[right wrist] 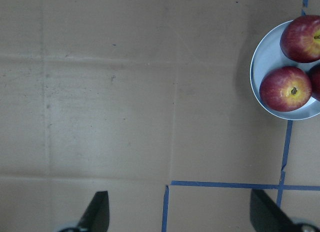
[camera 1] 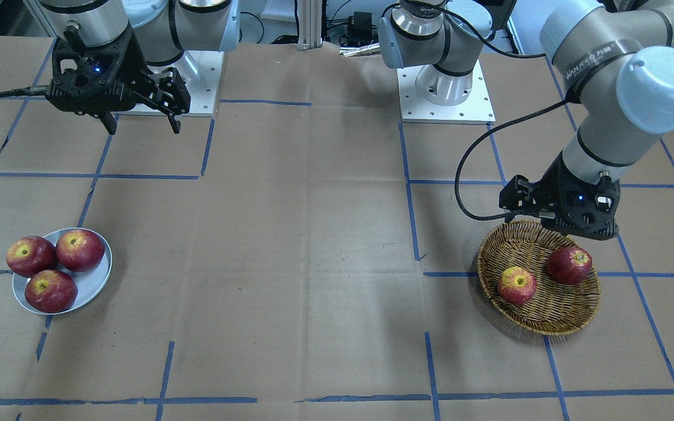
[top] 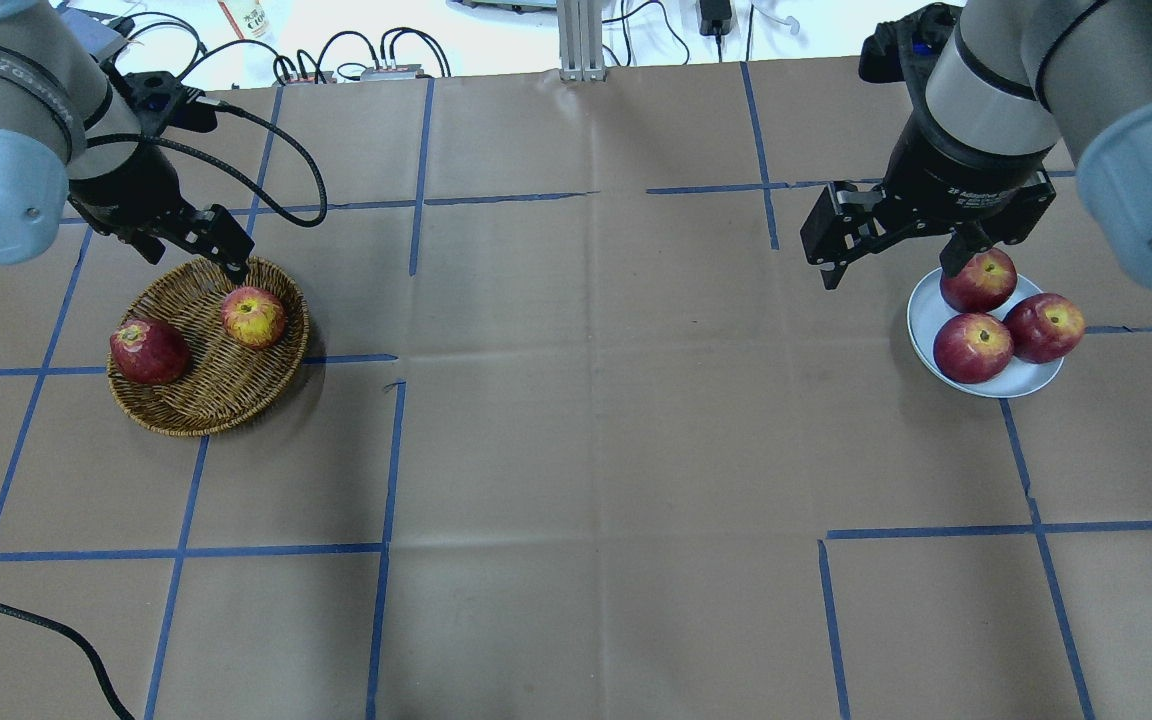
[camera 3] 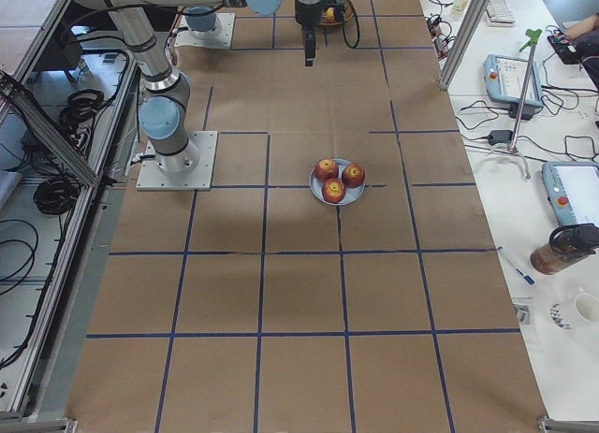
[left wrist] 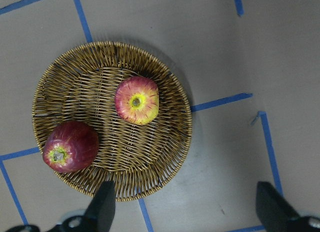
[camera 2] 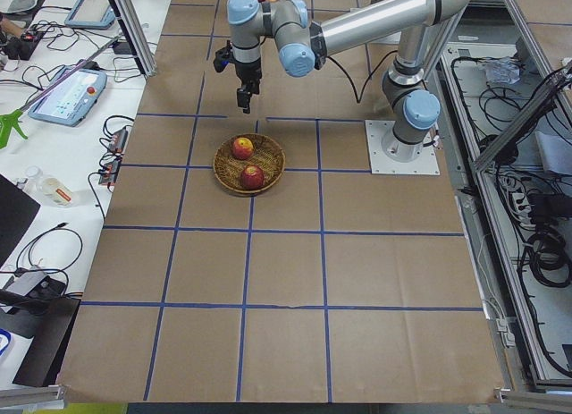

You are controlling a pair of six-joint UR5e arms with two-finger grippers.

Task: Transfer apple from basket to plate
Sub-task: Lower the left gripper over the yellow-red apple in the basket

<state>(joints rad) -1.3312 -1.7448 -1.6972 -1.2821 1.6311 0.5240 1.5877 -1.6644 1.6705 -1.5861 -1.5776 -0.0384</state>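
In the basket (left wrist: 165,159) the apple (left wrist: 136,99) has room around it; the dark apple (left wrist: 70,146) lies apart. Three apples (camera 1: 80,250) crowd the plate (camera 1: 91,284).

Count: 5 pieces of fruit in all. 1 basket (top: 206,395) holds 2: one streaky orange-red apple (top: 253,316), one dark red apple (top: 148,351). 1 plate (top: 922,314) holds 3 deep-red apples (top: 973,347).
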